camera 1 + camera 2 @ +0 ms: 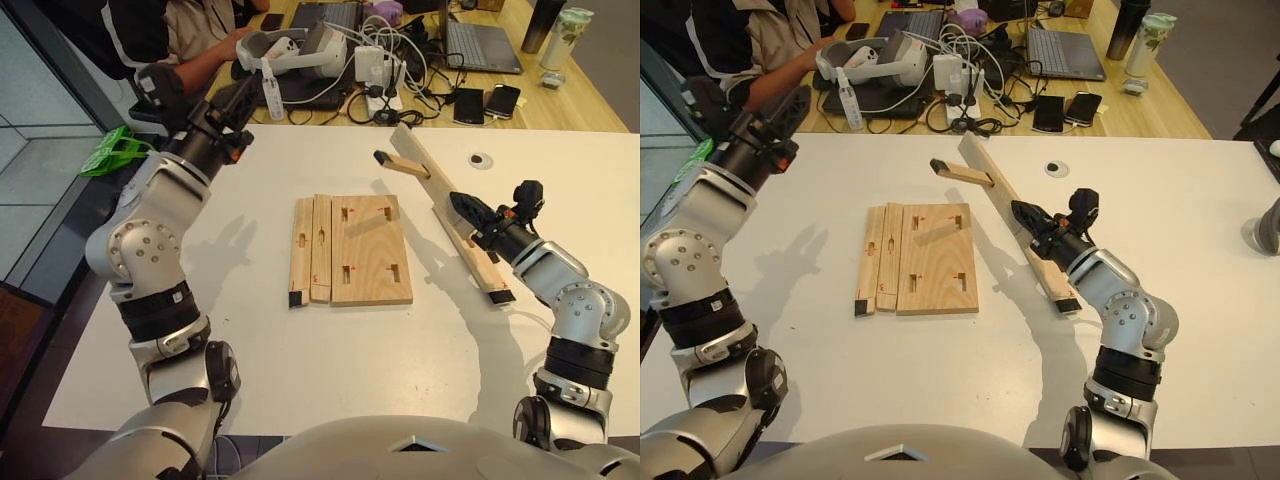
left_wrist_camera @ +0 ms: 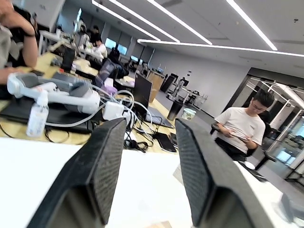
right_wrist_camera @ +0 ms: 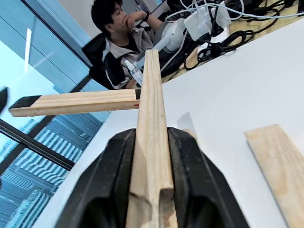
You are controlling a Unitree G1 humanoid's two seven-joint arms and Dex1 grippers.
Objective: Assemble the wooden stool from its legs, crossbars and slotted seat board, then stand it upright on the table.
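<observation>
A smooth white table (image 1: 300, 350) is seen, with a cluttered wooden desk (image 1: 590, 90) of laptops and cables at its 12 o'clock. A flat, pale slotted seat board (image 1: 370, 250) is laid at the centre, two notched wooden bars (image 1: 310, 250) touching it at 9 o'clock. At 3 o'clock a long crossbar, tilted and joined near its far end to a black-tipped leg (image 1: 400, 163), is clamped tightly in the right gripper (image 1: 465, 212), while the left gripper (image 2: 151, 142) is held half open and empty at 10 o'clock.
</observation>
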